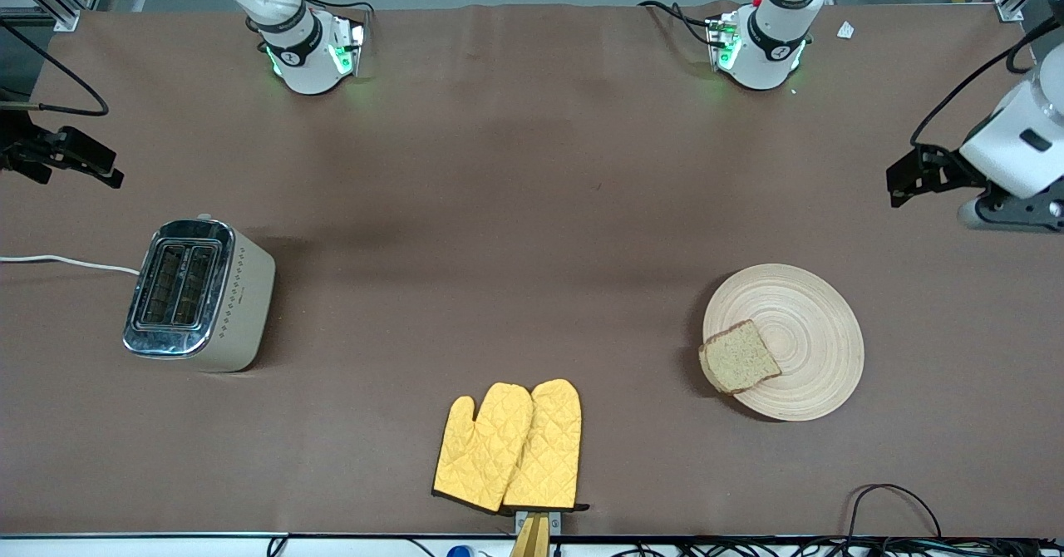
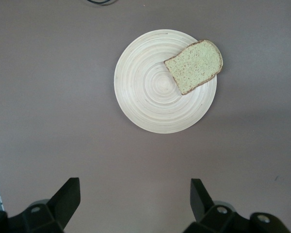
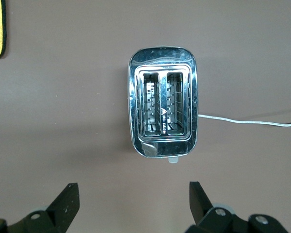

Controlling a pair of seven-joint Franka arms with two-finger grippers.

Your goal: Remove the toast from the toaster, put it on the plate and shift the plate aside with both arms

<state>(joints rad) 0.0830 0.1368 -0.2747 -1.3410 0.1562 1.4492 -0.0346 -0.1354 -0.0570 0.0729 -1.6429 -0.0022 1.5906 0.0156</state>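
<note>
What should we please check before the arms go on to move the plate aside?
1. Toaster slots empty: ok.
2. Toast on plate: ok, though it overhangs the rim toward the right arm's end.
3. Left claw open, holding nothing, up over the table near the plate: ok.
4. Right claw open, holding nothing, up over the table near the toaster: ok.
5. Mitts lie apart from the plate, nearer the camera: ok.
6. Where the plate should go: cannot tell.
</note>
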